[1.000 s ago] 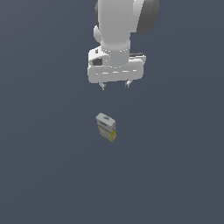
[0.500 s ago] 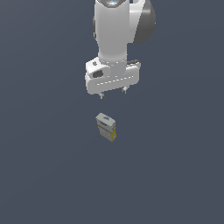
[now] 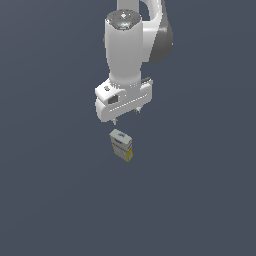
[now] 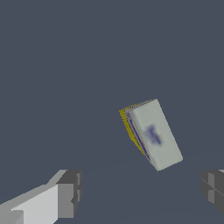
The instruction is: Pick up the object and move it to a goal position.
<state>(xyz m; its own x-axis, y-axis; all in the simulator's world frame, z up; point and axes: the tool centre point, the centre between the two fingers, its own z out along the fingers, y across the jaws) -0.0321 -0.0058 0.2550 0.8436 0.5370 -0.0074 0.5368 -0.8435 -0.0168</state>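
Reading exterior view first: I see the white Panda arm (image 3: 132, 45) coming down from the top edge, wrist pointing down at the dark grey desk (image 3: 50, 200).
Jaws, exterior: jaws (image 3: 125, 117) hang below the white hand block, tilted, higher toward the exterior view's right. Only two short dark fingertips (image 3: 114, 120) poke out under the block, set apart from each other, nothing between them.
Carton, exterior: small carton (image 3: 121, 144) stands on the desk just below the jaws, not touching them. Pale grey-green top, grey printed face with a blue mark, yellow along the lower edge toward the exterior view's right. It sits turned at an angle to the camera.
Gap, exterior: I see a thin strip of bare desk between the fingertips and the carton's top.
Wrist view: I look straight down on the carton (image 4: 152, 134); pale top with a blurred blue mark, yellow edge and a striped printed side showing on one long flank. It lies skewed to the frame.
Jaws, wrist: both finger pads (image 4: 69, 194) show as dark grey blocks at opposite sides of the frame, spread wide, released, holding nothing (image 4: 142, 189).
Carton vs jaws, wrist: carton is narrower than the span between the pads and lies off the line joining them, nearer one pad than the other.
Desk, wrist: plain dark grey surface (image 4: 57, 65) all around the carton.
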